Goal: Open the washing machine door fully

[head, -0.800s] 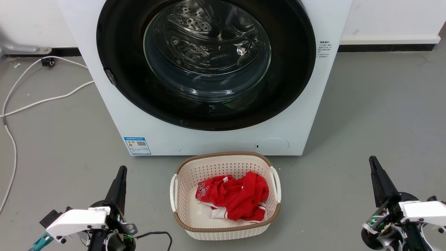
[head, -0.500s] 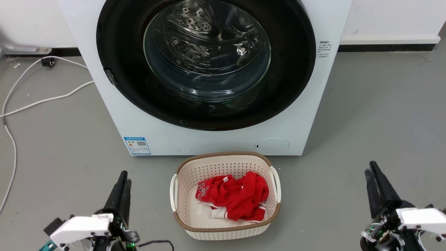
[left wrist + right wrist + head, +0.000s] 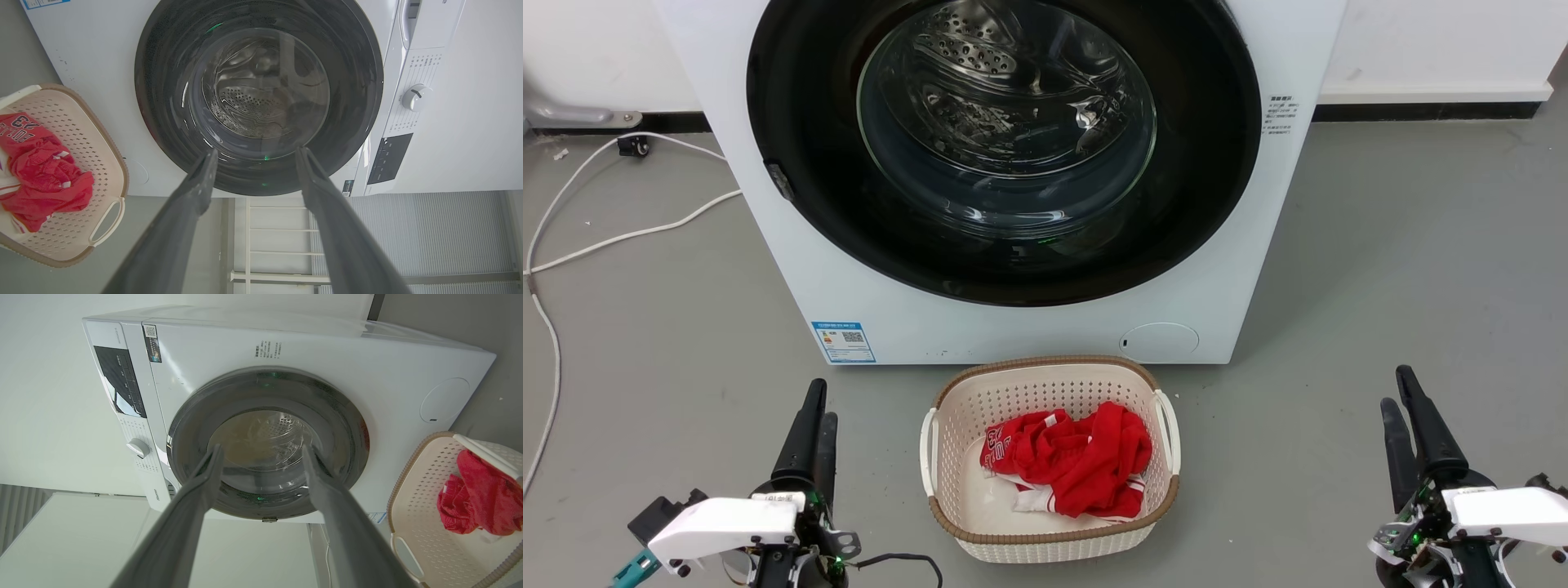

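The large round glossy black washing machine door (image 3: 1005, 245) with its bulging clear glass bowl (image 3: 1006, 122) sits at 12 o'clock in the head view, shut flat against the white front of the washing machine (image 3: 768, 269). Its rim runs close to the cabinet's side edges. A small grey tab (image 3: 780, 181) sits on the rim at about 8 o'clock of the disc. At 6 o'clock, just in front of the machine's bottom edge, stands a cream perforated plastic basket (image 3: 1045, 362) with a brown woven rim, holding a crumpled red garment (image 3: 1078, 461). The left gripper (image 3: 823, 400) hovers at 7 o'clock, near the basket's left handle but apart from it. The right gripper (image 3: 1395, 388) hovers at 4 o'clock, well apart from the basket. Both are over bare grey floor (image 3: 1380, 269), with their dark fingers pointing toward the machine. In each wrist view the two fingers stand spread with a clear gap between them, holding nothing, and the door shows in that gap. Loose white cables (image 3: 605, 237) trail across the floor at 9 o'clock, beside the machine's left edge. The floor at 3 o'clock is open up to the wall.
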You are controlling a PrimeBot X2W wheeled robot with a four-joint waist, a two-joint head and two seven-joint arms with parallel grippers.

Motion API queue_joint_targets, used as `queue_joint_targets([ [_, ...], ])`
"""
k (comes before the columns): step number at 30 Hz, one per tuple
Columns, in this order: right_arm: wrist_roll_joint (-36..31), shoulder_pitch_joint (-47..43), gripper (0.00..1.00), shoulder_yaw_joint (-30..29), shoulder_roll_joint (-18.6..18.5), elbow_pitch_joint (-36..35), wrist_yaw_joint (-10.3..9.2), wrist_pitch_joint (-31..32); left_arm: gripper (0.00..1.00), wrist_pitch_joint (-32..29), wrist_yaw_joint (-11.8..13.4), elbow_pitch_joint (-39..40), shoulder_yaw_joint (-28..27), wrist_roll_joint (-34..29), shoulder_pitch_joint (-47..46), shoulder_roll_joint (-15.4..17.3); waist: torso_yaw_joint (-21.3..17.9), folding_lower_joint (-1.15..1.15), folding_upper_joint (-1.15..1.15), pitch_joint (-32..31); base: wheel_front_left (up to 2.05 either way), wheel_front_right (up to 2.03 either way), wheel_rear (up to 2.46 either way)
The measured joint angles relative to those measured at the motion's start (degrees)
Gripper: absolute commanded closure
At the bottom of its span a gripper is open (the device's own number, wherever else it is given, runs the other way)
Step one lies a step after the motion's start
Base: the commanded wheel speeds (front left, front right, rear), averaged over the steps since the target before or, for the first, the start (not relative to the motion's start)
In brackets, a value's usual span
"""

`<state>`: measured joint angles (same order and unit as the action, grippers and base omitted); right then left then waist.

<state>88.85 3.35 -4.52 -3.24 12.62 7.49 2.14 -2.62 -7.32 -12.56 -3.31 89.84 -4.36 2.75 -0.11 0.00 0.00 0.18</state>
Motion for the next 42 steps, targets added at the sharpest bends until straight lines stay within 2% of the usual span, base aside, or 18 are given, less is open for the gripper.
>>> queue_joint_targets([
  [11, -14.9, -0.2, 0.0, 1.1, 0.0, -3.7, 0.0, -2.5, 0.0, 2.7, 0.0, 4.2, 0.1, -10.6, 0.0, 0.0, -0.2, 0.0, 0.0, 0.0, 0.0, 0.0, 0.0],
  [18, -25.7, -0.8, 0.0, 1.9, 0.1, -5.9, 0.0, -4.0, 0.0, 4.2, 0.0, 7.2, 0.9, -21.0, 0.0, 0.0, -0.4, 0.0, 0.0, 0.0, 0.0, 0.0, 0.0],
  [19, -30.1, -1.1, 0.0, 2.2, 0.1, -6.8, 0.0, -4.7, 0.0, 4.9, 0.0, 8.1, 1.4, -24.8, 0.0, 0.0, -0.4, 0.0, 0.0, 0.1, 0.0, 0.0, 0.0],
  [29, -43.7, -1.3, 0.0, 3.3, 0.1, -9.2, 0.0, -6.5, 0.0, 6.8, 0.0, 10.5, 2.5, -38.4, 0.0, 0.0, -0.5, 0.0, 0.0, 0.1, 0.0, 0.0, 0.0],
  [38, -52.7, -2.3, 0.0, 3.4, 0.1, -10.0, 0.0, -7.2, 0.0, 8.4, 1.7, 11.6, 3.7, -49.6, 0.6, 0.0, -0.6, 0.0, 0.0, -0.1, 0.0, 0.0, 0.0],
  [39, -55.2, -2.3, 0.0, 3.5, 0.1, -10.3, 0.0, -7.2, 0.0, 8.9, 2.3, 11.6, 4.2, -52.5, 0.7, 0.1, -0.6, 0.0, 0.0, -0.2, 0.0, 0.0, 0.0],
  [42, -57.3, -2.6, 0.0, 3.5, 0.1, -10.3, 0.0, -7.1, 0.0, 9.4, 2.7, 11.6, 4.5, -55.1, 0.9, 0.2, -0.6, 0.0, 0.0, -0.3, 0.0, 0.0, 0.0],
])
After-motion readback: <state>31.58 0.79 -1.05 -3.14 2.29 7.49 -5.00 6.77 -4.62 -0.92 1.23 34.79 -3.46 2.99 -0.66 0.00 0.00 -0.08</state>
